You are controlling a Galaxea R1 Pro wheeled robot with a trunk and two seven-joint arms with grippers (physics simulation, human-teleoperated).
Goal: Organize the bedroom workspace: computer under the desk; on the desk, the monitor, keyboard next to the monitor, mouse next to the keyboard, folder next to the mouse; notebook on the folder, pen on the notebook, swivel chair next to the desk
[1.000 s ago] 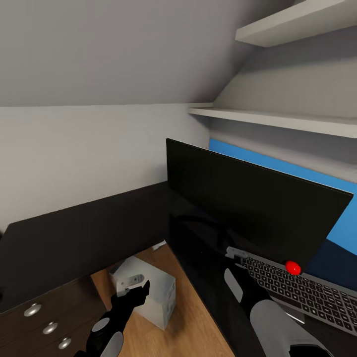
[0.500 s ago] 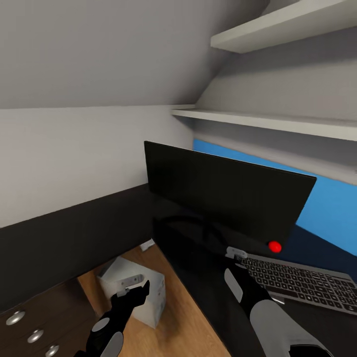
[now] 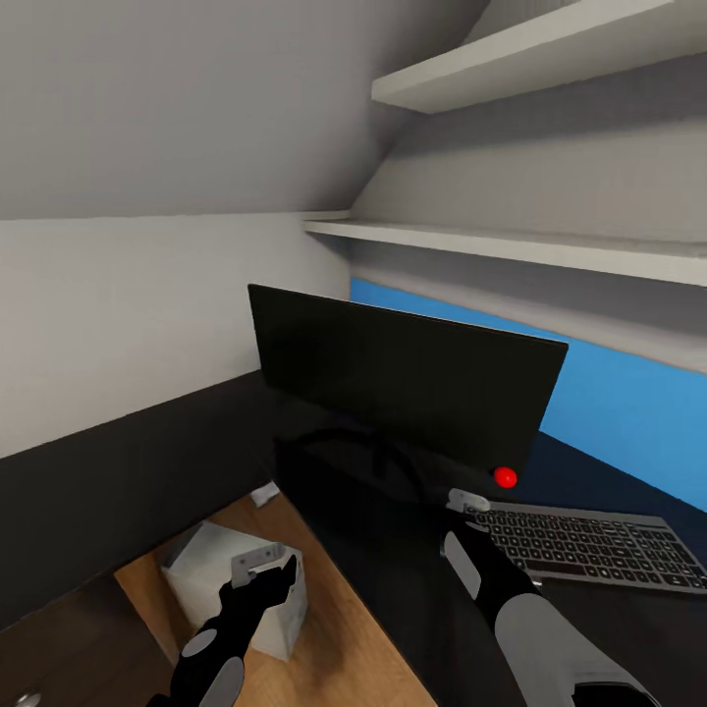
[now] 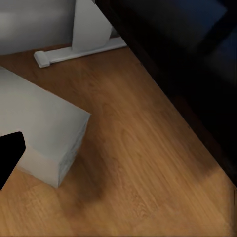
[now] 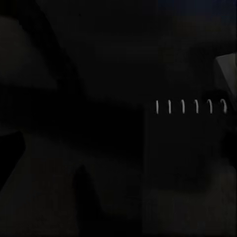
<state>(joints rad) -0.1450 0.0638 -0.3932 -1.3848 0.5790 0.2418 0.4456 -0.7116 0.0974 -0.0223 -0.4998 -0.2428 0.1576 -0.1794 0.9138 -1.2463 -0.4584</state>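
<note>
Two arms reaching forward in the head view. Left pincer (image 3: 265, 570) low over the wooden floor (image 3: 363, 638), hanging above the computer (image 3: 211, 570); whether spread or pressed together, cannot tell. Right pincer (image 3: 469, 503) out over the black worktop (image 3: 393, 550), just short of the keyboard's near end; spread or pressed together, cannot tell either.

Monitor (image 3: 403, 383) upright on the worktop, screen dark, stand (image 3: 368, 457) barely distinct against the black surface. Blue panel (image 3: 628, 412) behind it. Keyboard (image 3: 589, 545) flat on the worktop, right beside the monitor's foot, dark keys, silvery rim. Small red ball (image 3: 506, 477) showing at the monitor's lower corner, just above the keyboard.

Computer on the floor, light grey box, in the angle of the L-shaped worktop, near the edge. From the left wrist: the same grey box (image 4: 39, 133) on wood planks, a white bracket (image 4: 74, 49) by the wall, the worktop's dark edge (image 4: 187, 74) running alongside.

Right wrist view nearly black; a short row of pale marks (image 5: 190, 106), otherwise too dark to tell.

Two white shelves (image 3: 530, 241) on the wall above.
</note>
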